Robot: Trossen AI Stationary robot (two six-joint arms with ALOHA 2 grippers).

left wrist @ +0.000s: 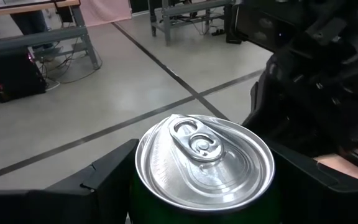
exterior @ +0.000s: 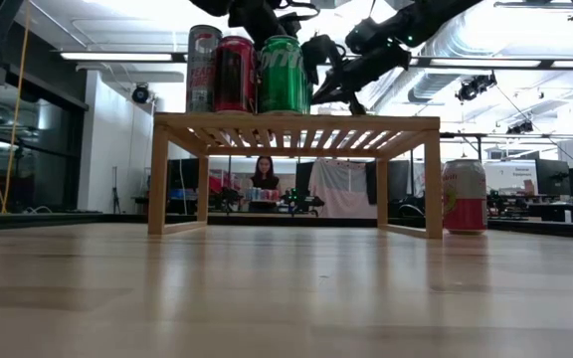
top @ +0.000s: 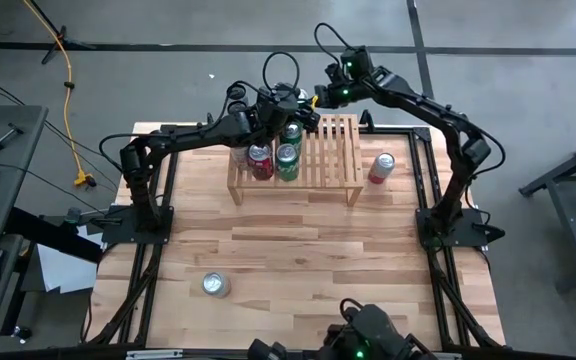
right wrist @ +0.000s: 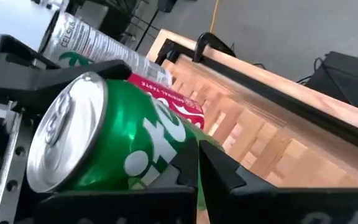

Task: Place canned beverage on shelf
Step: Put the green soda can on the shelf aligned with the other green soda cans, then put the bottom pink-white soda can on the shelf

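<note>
The light-wood shelf (top: 318, 160) stands at the table's far middle. On its left part stand a silver can (exterior: 203, 68), a red can (exterior: 235, 74) and a green can (exterior: 285, 75). A second green can (top: 291, 133) is upright behind them. My left gripper (left wrist: 204, 168) is shut on it, over the shelf's far part. The can's base is hidden. My right gripper (right wrist: 197, 165) is shut and hangs at the shelf's far edge (top: 318, 98), close to that can; no touch shows. My left gripper pinches the green can's upper side wall (left wrist: 139, 171) between its two fingers, one on each side just under the rim. The fingers come from above, slanting in from the left. The can is upright, top up. I cannot tell whether its base is on the slats.
A pink can (top: 381, 167) stands on the table right of the shelf. Another can (top: 216, 285) stands at the near left. The shelf's right half (top: 340, 150) has bare slats. A person sits in the room beyond the table (exterior: 264, 179).
</note>
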